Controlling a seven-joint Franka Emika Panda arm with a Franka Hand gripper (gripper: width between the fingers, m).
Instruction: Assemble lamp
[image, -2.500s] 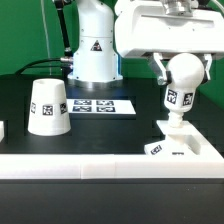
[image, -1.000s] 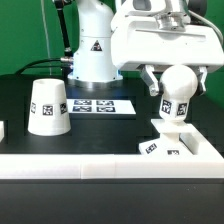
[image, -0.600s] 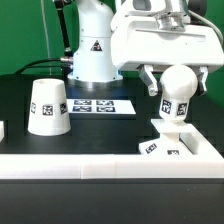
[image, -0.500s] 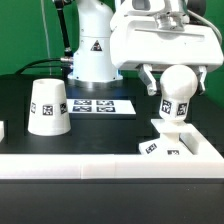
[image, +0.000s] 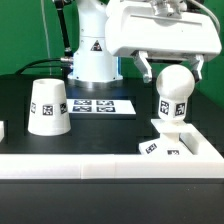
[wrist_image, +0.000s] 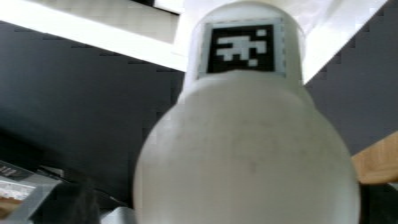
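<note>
The white round-headed bulb stands upright on the flat square base at the exterior view's right. My gripper is open just above the bulb's head, with a finger on each side and apart from it. In the wrist view the bulb fills the picture, its tag facing the camera; my fingers do not show clearly there. The truncated-cone shade stands on the black table at the exterior view's left, far from the gripper.
The marker board lies flat between the shade and the base. The white robot pedestal stands behind it. A white rail runs along the table's front edge.
My gripper has opened wider and shifted a little sideways. The bulb stays upright on the base.
</note>
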